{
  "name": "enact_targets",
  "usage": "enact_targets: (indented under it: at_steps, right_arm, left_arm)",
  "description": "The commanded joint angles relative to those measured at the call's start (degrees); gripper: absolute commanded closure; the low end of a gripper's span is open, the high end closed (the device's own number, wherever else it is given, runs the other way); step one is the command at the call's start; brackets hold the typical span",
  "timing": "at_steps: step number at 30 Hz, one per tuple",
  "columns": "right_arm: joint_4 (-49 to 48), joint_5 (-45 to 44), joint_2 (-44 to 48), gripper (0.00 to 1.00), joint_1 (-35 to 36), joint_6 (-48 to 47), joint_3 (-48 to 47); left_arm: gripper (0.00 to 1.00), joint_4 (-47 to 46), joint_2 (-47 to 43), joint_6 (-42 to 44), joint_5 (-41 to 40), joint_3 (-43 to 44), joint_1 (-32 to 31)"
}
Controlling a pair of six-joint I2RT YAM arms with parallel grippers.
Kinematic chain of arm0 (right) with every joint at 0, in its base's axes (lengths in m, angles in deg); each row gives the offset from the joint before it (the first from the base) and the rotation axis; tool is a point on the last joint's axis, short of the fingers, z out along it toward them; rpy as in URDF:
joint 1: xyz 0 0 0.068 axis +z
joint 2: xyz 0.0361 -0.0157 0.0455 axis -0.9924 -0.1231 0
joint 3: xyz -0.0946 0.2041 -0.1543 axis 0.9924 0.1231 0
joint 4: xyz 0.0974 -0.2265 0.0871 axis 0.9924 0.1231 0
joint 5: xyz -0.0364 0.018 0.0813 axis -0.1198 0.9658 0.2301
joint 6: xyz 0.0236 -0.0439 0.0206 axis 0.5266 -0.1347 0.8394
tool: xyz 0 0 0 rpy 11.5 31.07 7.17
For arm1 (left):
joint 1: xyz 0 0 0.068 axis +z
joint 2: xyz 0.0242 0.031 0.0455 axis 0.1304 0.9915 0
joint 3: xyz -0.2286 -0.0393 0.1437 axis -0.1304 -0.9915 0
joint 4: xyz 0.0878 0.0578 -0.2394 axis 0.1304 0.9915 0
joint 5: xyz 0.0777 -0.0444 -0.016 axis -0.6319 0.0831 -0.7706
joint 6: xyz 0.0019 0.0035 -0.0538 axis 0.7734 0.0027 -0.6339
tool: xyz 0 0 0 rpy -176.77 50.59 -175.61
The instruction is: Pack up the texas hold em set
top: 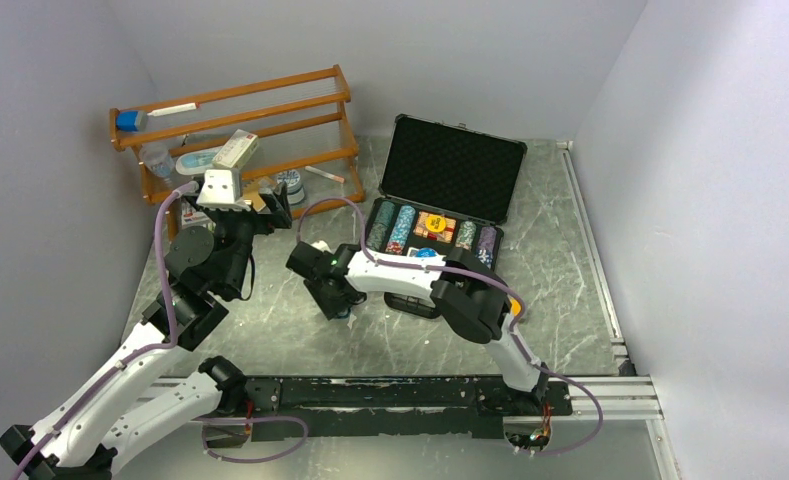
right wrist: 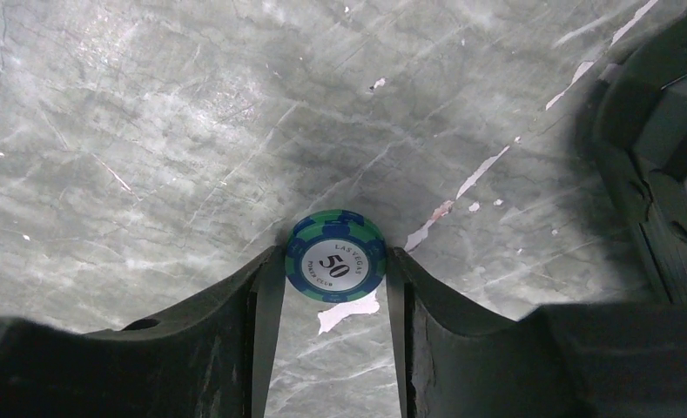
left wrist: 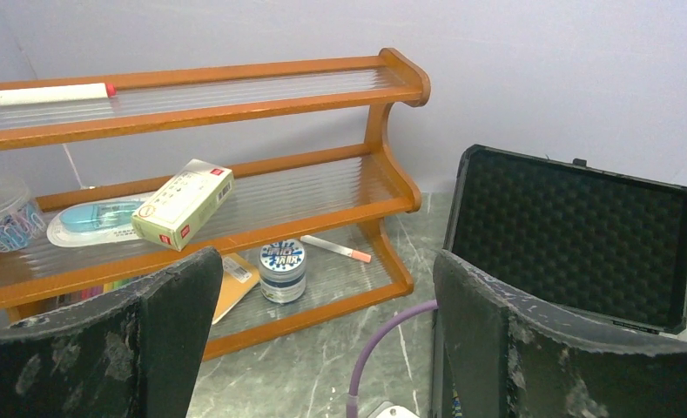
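R gripper (right wrist: 335,257) jaws half-closed, pads (right wrist: 268,300) touching both edges of poker chip (right wrist: 335,268) flat on table (right wrist: 148,131), 9 o'clock of open case (top: 455,170), prob. for pickup. L gripper (left wrist: 322,335) wide open, empty, held clear.

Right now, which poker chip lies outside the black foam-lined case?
The blue-and-green 50 chip, flat on the grey marbled table between the fingers of the right pincer; the other striped chips stand in rows inside the case.
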Motion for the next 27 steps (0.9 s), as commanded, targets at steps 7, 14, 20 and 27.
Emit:
enact_targets:
  at_steps: [7,14,20,27]
  right_arm:
    - [0.35,0.08,-4.41,0.55,-0.41,0.77,-0.61]
    - [0.84,-0.54,-5.45,0.49,-0.5,1.03,-0.83]
    - [-0.96,-0.54,-3.82,0.66,-1.08,2.0,0.45]
    - [-7.16,-0.39,5.64,0.67,-2.75,3.66,5.21]
  left_arm:
    - [0.06,-1.86,-0.41,0.96,-0.69,-0.08,0.36]
    - [0.06,-1.9,-0.14,1.05,-0.62,-0.07,0.32]
    - [0.05,-1.69,0.14,1.14,-0.72,-0.09,0.37]
    - [0.03,-1.53,0.98,-0.02,-0.03,-0.25,0.36]
